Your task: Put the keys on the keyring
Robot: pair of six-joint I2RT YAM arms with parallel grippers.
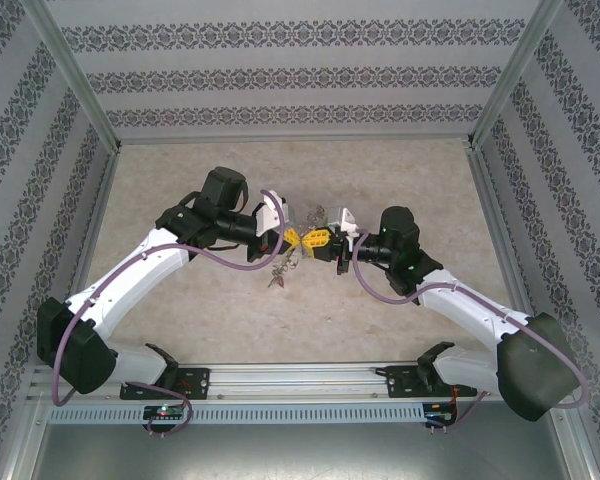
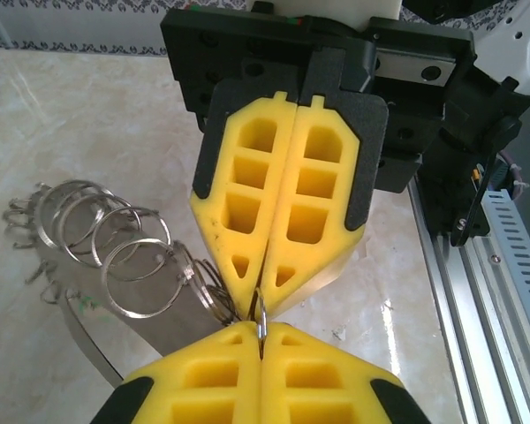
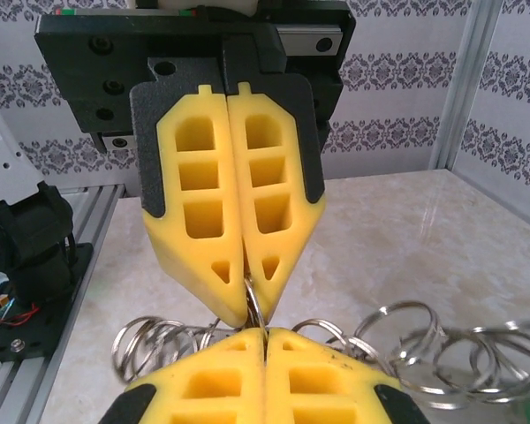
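Top external, left to right: keys (image 1: 278,276), dangling just left of and nearer than the pincers; left gripper (image 1: 294,241), clamped on keyring (image 2: 261,320); right gripper (image 1: 322,238), clamped tip-to-tip on same wire, apparently steadying it for threading.

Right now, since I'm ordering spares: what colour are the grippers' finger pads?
Yellow pads in black shells; left wrist view shows it best.

Beneath the left tool (image 1: 293,241) lies a beige marbled table (image 1: 180,180), and beyond and beside it stand white walls (image 1: 280,75) with grey ornamental stripes.
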